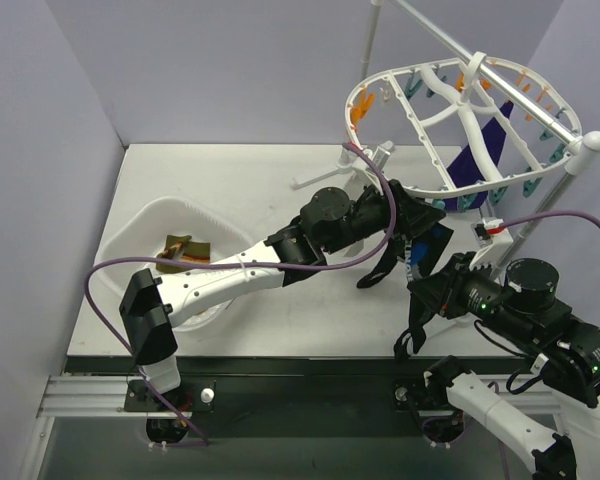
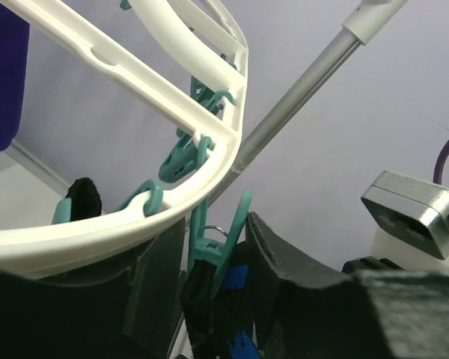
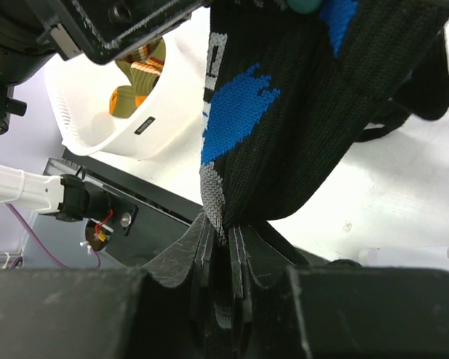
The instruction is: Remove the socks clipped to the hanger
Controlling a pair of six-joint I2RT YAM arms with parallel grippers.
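Note:
The white oval hanger (image 1: pixel 365 95) hangs at the back right, and its rim (image 2: pixel 97 232) crosses the left wrist view. A black sock with blue print (image 1: pixel 420 250) hangs from a teal clip (image 2: pixel 217 247) on the near rim. My left gripper (image 1: pixel 405 250) (image 2: pixel 215 224) is open, with its jaws on either side of that clip and close against it. My right gripper (image 1: pixel 425 300) (image 3: pixel 226 224) is shut on the middle of the same sock (image 3: pixel 299 112). A dark purple sock (image 1: pixel 477 150) hangs further back.
A white tub (image 1: pixel 140 225) at the left holds orange-brown patterned socks (image 1: pixel 185 247), and it also shows in the right wrist view (image 3: pixel 135 112). A grey stand pole (image 2: pixel 299 90) slants beside the hanger. Several empty teal and orange clips dangle from the frame.

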